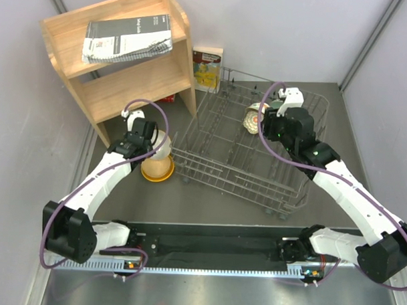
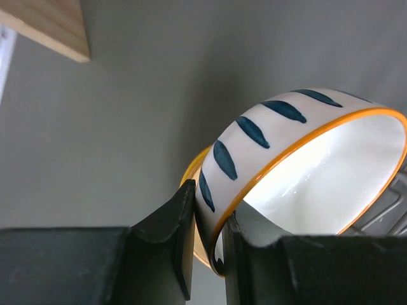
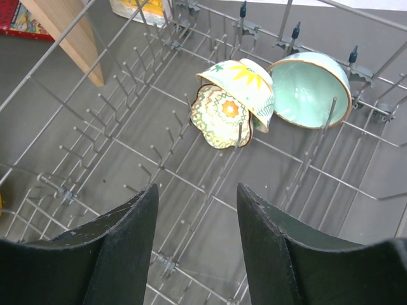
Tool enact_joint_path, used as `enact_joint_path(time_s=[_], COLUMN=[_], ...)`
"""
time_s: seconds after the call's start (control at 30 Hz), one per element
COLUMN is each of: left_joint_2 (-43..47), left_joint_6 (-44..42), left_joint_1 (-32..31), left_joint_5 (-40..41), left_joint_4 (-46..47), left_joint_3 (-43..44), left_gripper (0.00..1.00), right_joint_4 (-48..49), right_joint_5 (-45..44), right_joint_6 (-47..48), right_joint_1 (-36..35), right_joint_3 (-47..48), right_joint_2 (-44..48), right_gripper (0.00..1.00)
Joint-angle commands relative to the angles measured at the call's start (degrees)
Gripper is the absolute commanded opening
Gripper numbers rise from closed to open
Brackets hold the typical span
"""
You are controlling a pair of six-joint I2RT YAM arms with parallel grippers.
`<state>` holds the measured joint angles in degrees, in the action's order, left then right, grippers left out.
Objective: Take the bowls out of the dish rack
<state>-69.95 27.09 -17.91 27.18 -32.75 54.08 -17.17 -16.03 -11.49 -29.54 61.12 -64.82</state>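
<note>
Floral bowl (image 3: 220, 116) lies just left of the open right claw (image 3: 197, 190); left claw (image 2: 210, 219) pinches the striped bowl (image 2: 299, 159) by its rim.

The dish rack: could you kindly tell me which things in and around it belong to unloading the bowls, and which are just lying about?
Job in hand: dish rack; striped bowl, gripped; orange bowl outside the rack; scalloped bowl, sunflower bowl and teal bowl in the rack.
Lying about: wooden shelf; spiral booklet on it; yellow box behind the rack.
</note>
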Motion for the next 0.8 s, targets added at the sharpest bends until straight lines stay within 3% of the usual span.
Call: enact_joint_path(time_s=[0.0, 0.3, 0.77], left_joint_2=[1.9, 0.9, 0.3], left_joint_6=[0.2, 0.9, -0.5], left_joint_1=[1.0, 1.3, 3.1], left_joint_5=[-4.7, -10.4, -8.8], left_joint_4=[0.5, -1.5, -3.5], left_joint_3=[-0.6, -2.0, -4.7], left_gripper=[0.00, 0.00, 0.00], right_joint_4=[1.3, 1.5, 2.1], right_joint_5=[0.0, 0.5, 0.7], right_joint_6=[0.8, 1.0, 0.3], right_joint_1=[1.0, 1.4, 2.0], right_joint_3=[-0.6, -0.6, -2.1], right_joint_2=[1.2, 0.7, 1.5], right_gripper=[0.52, 0.52, 0.52])
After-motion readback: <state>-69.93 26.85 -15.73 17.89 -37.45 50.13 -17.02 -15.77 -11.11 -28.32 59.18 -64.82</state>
